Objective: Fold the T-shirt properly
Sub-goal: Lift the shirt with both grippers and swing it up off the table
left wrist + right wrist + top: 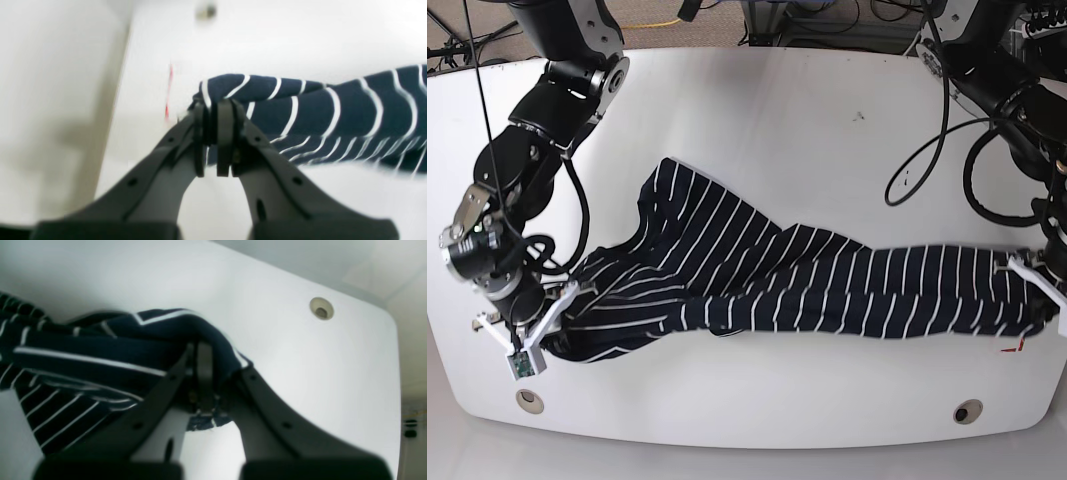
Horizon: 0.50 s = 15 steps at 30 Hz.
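Observation:
The dark navy T-shirt [827, 285] with thin white stripes lies stretched out in a long band across the white table, one sleeve spread toward the back left. My left gripper [215, 110] is shut on a bunched end of the T-shirt [333, 113]. In the base view that gripper [1039, 290] is at the table's right edge. My right gripper [205, 360] is shut on a fold of the T-shirt [83, 353]. This gripper [555, 318] holds the cloth's left end in the base view. The fabric sags between the two.
A small red mark [1010, 348] sits on the table just in front of the left gripper. Round holes [529, 401] [967, 412] lie near the table's front edge [747, 440]. Cables hang behind the table at the back right.

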{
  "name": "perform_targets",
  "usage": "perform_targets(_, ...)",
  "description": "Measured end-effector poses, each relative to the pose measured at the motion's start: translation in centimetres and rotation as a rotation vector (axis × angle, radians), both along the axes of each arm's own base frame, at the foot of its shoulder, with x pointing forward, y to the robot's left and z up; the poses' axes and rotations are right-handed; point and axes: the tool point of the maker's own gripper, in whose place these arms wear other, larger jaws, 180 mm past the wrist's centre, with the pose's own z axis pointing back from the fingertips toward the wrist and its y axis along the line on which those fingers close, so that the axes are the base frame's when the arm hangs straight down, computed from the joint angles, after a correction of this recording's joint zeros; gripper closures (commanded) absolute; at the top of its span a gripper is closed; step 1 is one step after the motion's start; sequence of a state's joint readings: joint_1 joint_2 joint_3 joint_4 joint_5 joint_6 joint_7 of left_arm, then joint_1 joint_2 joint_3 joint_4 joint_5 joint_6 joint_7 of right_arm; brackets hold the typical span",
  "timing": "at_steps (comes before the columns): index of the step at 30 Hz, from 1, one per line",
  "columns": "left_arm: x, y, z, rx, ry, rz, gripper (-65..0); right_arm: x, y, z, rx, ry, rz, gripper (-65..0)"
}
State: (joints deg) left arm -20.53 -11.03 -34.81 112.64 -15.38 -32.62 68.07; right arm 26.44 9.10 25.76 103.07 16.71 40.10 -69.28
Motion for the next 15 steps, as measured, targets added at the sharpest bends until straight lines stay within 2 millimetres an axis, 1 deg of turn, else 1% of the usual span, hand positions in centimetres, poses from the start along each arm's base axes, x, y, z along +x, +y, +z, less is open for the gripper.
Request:
perform_targets(3,1.7,-0.9,3.0,-0.014,-0.060,-0.001,0.0,1.9,0.2,1.1,-0.027,0.007,0.032,0.0)
perform_targets(5,2.8,-1.8,5.9,-0.019,-0.132,-0.021,0.0,3.4,0.7,2.8,-0.051,-0.010,0.063,0.0)
perform_targets(7,3.5,-2.2,8.3,-0.004,-0.184,-0.027,0.0,4.5,0.9,4.9,-0.060,-0.047,0.083,0.0)
perform_targets(8,3.8,-2.1,9.6,0.023,-0.204,-0.016,0.0,5.1,0.8,6.3,-0.054,-0.074,0.086,0.0)
perform_targets(10,4.6,-2.1,11.4,0.065,-0.215,0.000,0.0,6.2,0.3,7.9,-0.050,-0.088,0.077,0.0)
perform_targets(11,4.9,-2.1,13.0,0.089,-0.238,0.008,0.0,6.9,-0.2,9.1,-0.062,-0.089,0.067,0.0)
perform_targets(12,5.1,-2.3,14.6,0.091,-0.273,0.001,0.0,7.4,-0.1,10.2,-0.083,-0.098,0.076,0.0)
perform_targets(13,5.3,-2.6,16.3,0.098,-0.312,-0.008,0.0,7.9,-0.1,11.9,-0.111,-0.117,0.083,0.0)
perform_targets(14,5.3,-2.8,17.7,0.096,-0.348,-0.016,0.0,8.2,0.2,13.3,-0.133,-0.138,0.097,0.0)
perform_targets(15,5.4,-2.8,18.6,0.091,-0.368,-0.015,0.0,8.5,0.2,14.6,-0.147,-0.158,0.098,0.0)
